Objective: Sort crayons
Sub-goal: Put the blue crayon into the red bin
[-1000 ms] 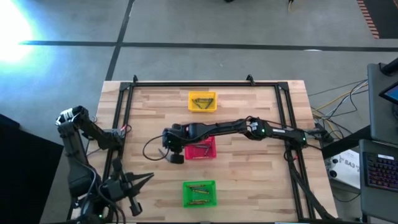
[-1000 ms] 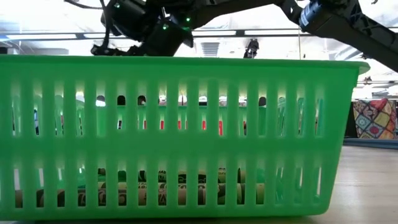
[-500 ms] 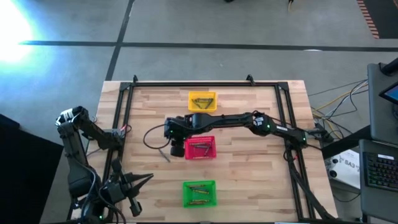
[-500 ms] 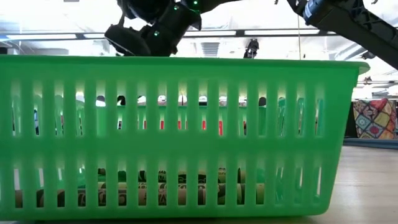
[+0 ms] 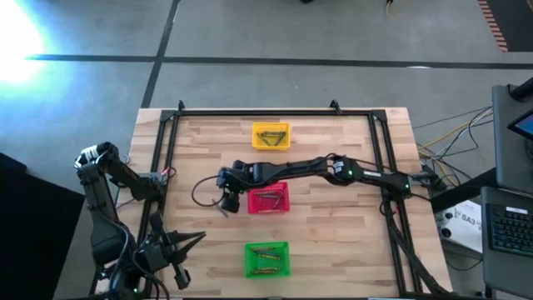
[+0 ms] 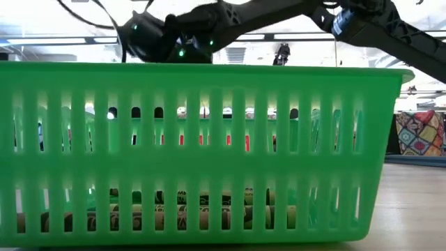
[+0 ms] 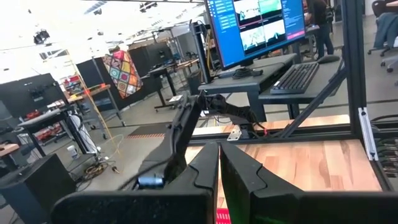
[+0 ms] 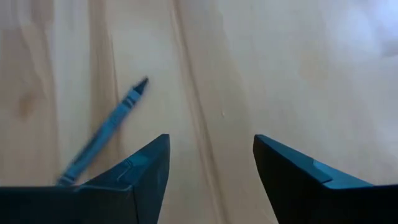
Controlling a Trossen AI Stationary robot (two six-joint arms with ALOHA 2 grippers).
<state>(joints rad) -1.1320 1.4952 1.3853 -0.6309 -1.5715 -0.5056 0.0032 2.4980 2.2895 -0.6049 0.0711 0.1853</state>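
Three baskets are seen in the high view, lined down the middle of the table (image 5: 350,242): yellow basket (image 5: 271,136) farthest back, red basket (image 5: 268,199) in the centre, green basket (image 5: 266,259) nearest the front, each with crayons lying in it — presumably one colour per basket. One loose crayon (image 5: 222,210) is seen on the bare wood just beside the red basket's left edge. The right gripper (image 5: 226,200) is reached across from the right side, arm stretched nearly flat over the red basket, fingers poised over that stray stick, probably for a pick. The left gripper (image 5: 193,241) is parked at the front left corner, off the work.

Low view: the green basket (image 6: 209,139) fills the picture; crayons (image 6: 188,213) are glimpsed along its floor through the slots. The right arm's wrist is seen above the rim.

Left wrist view: fingers (image 7: 208,171) are pressed together, nothing between them.

Right wrist view: fingers (image 8: 146,171) are spread wide apart, empty; a blue-grey crayon (image 8: 106,130) lies on the wood just outside one finger, not between them, so a sideways shift seems needed.
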